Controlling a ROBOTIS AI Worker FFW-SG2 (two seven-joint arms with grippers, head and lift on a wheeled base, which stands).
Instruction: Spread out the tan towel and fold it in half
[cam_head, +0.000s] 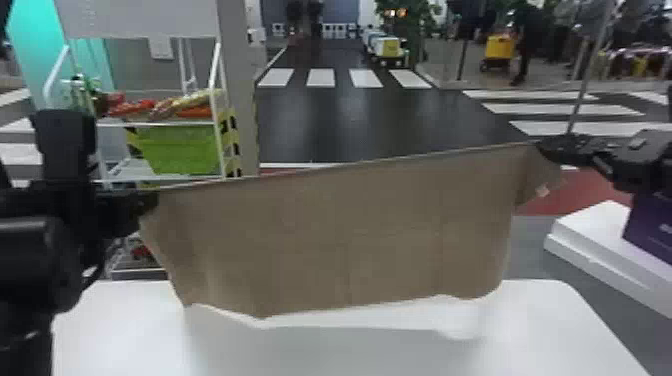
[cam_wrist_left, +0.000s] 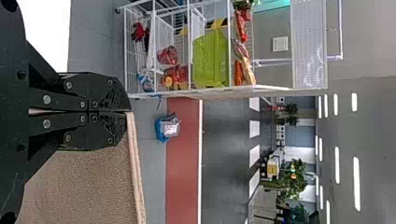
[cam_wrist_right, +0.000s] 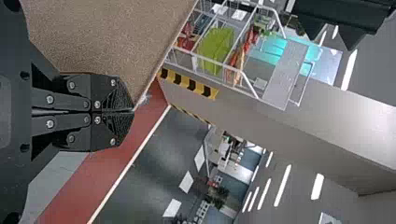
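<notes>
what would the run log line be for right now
tan towel held up by top edge | left gripper shut on it | right gripper shut on it | not yet folded

White table (cam_head: 550, 330), pale flat top, rounded far right corner, greyish shading mid-top

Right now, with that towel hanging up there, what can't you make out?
- Far side of the tan towel, head view: hidden by the cloth itself.
- Cloth pinched in the left gripper, left wrist view: covered by its fingers.
- Same at the right gripper, right wrist view.
- Any print on the pale tag, head view: too small.
- White table's near edge: cut off by the head view's bottom.
</notes>
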